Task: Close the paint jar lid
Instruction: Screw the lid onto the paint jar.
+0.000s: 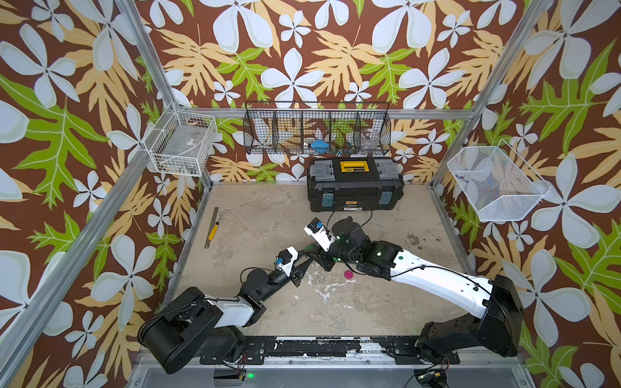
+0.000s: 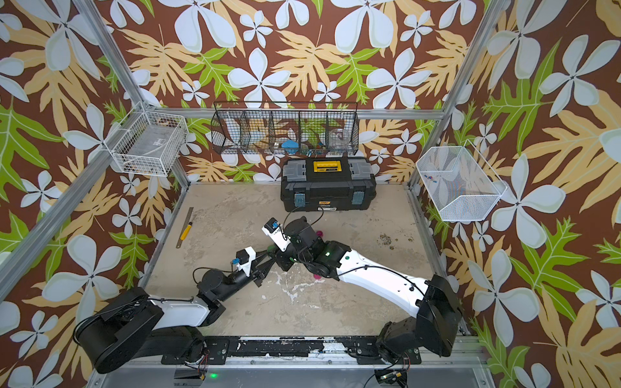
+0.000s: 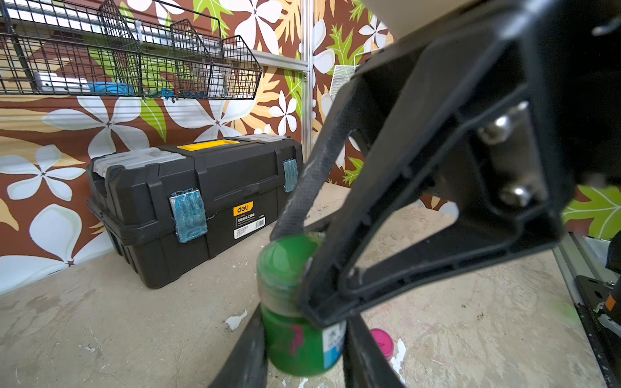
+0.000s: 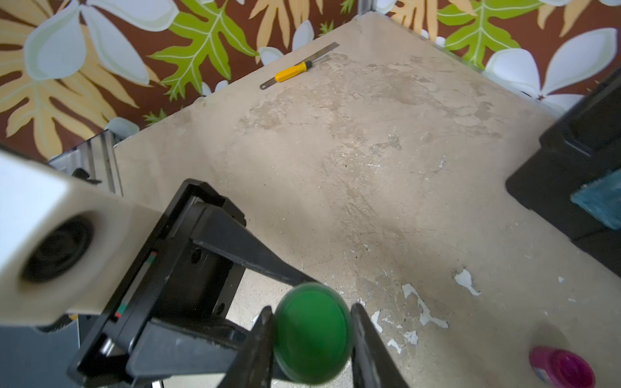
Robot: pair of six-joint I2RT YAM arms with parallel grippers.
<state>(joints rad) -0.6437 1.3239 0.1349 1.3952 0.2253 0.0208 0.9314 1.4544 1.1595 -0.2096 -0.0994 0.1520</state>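
A green paint jar (image 3: 299,339) with a white and blue label is held off the table, with my left gripper (image 3: 302,336) shut on its body. Its green lid (image 3: 285,262) sits on the jar's neck. My right gripper (image 4: 312,322) comes down from above and is shut on that lid (image 4: 312,332), one finger on each side. In both top views the two grippers meet at mid-table, where only a sliver of the green jar (image 1: 308,249) (image 2: 270,248) shows between them. The jar body is hidden in the right wrist view.
A pink paint jar (image 1: 349,274) (image 4: 559,368) stands on the table just beside the right arm. A black toolbox (image 1: 354,184) sits at the back. A steel ruler and a yellow-handled tool (image 1: 212,228) lie at the left edge. Wire baskets (image 1: 317,132) hang on the walls.
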